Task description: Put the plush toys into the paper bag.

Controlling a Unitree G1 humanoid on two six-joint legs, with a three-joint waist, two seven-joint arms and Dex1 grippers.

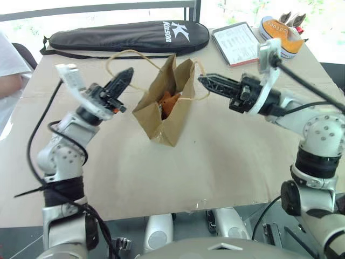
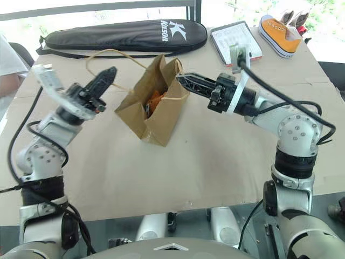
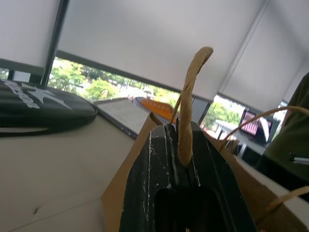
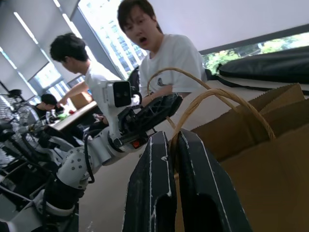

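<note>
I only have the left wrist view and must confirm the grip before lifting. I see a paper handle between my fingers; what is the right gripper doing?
Observer: The right gripper is shut on the other handle of the paper bag.
Operator: Is anything in the bag?
Observer: Yes, something orange-brown shows through its open mouth.
Operator: Is the bag upright?
Observer: It stands tilted on the table, with the left gripper shut on its handle.

Silver jointed arms, black cables, black tool (image 1: 125, 76) fingers.
</note>
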